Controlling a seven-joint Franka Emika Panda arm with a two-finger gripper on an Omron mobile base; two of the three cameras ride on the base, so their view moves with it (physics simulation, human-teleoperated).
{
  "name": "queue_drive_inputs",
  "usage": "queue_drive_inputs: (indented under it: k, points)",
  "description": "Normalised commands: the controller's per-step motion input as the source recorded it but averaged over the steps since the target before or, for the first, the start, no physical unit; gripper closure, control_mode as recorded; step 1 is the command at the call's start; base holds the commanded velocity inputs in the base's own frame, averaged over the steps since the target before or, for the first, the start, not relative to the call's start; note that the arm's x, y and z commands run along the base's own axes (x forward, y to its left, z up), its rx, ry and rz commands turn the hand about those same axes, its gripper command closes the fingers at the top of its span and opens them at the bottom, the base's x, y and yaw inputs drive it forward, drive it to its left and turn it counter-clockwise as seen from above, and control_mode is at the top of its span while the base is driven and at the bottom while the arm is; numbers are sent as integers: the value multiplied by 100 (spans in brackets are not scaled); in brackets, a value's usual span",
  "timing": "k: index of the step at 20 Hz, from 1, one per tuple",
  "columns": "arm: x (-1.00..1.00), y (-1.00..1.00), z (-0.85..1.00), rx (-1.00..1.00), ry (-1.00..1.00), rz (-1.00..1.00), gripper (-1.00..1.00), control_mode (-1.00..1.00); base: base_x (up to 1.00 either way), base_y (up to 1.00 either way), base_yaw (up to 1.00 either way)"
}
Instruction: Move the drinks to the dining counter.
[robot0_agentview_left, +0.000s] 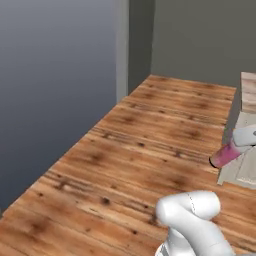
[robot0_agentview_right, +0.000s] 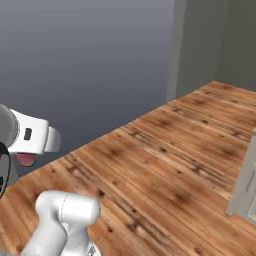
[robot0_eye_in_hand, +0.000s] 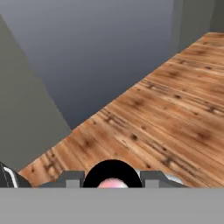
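Colours and patterns, rendered kitchen

Floor (robot0_agentview_left: 150, 140): warm orange-brown wood planks with dark knots and streaked grain. Wall (robot0_agentview_left: 55, 75): flat blue-grey, shading darker downward; side wall (robot0_agentview_left: 200, 40) dull olive-grey. Bottle (robot0_agentview_left: 226, 154): translucent pink body; from the hand camera its cap (robot0_eye_in_hand: 113, 174) is black around a pink centre. Cabinet fronts (robot0_agentview_left: 247, 165): pale beige-grey. Arm (robot0_agentview_left: 195, 220): plain white.

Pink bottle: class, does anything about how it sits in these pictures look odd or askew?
Yes. The pink plastic bottle with a dark cap is tilted nearly sideways in the two-finger gripper, held above the brown wooden floor rather than standing upright. Nothing looks spilled.
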Motion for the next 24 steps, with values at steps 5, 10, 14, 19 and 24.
queue_drive_inputs:
  k: [5, 10, 14, 19, 24]
  points:
    - [0, 0, 0, 0, 0, 0, 100, 100, 0, 0, -100]
    - [0, 0, 0, 0, 0, 0, 100, 100, 9, -23, -91]
    - [0, 0, 0, 0, 0, 0, 100, 100, 97, -12, -38]
    - [0, 0, 0, 0, 0, 0, 100, 100, 100, 25, -15]
    - [0, 0, 0, 0, 0, 0, 100, 100, 98, 6, -5]
